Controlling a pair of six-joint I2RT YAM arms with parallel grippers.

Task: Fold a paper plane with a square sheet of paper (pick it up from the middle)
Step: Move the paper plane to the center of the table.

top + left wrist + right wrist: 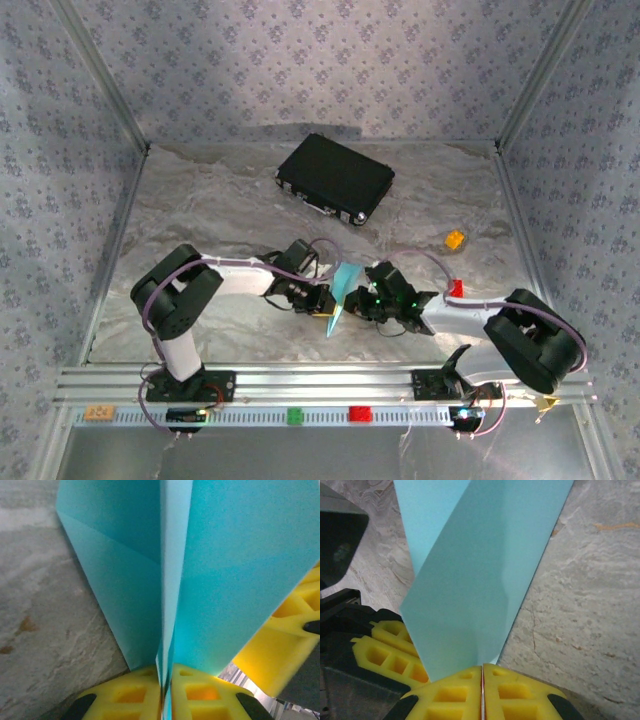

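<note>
The square sheet of paper (346,288) is light blue and folded into a narrow, pointed shape, held upright above the marble table between both arms. My left gripper (326,300) is shut on its lower edge. In the left wrist view the yellow pads (131,695) of the left gripper (166,674) pinch a standing centre fold of the paper (225,570). My right gripper (366,298) is shut on the same sheet from the other side. Seen from the right wrist, the right gripper (482,670) has its pads pressed together on the paper (475,590). The two grippers sit close together.
A black hard case (335,178) lies at the back of the table. A small orange block (455,239) and a red block (456,288) sit to the right. The aluminium rail (250,382) runs along the near edge. Patterned walls enclose three sides.
</note>
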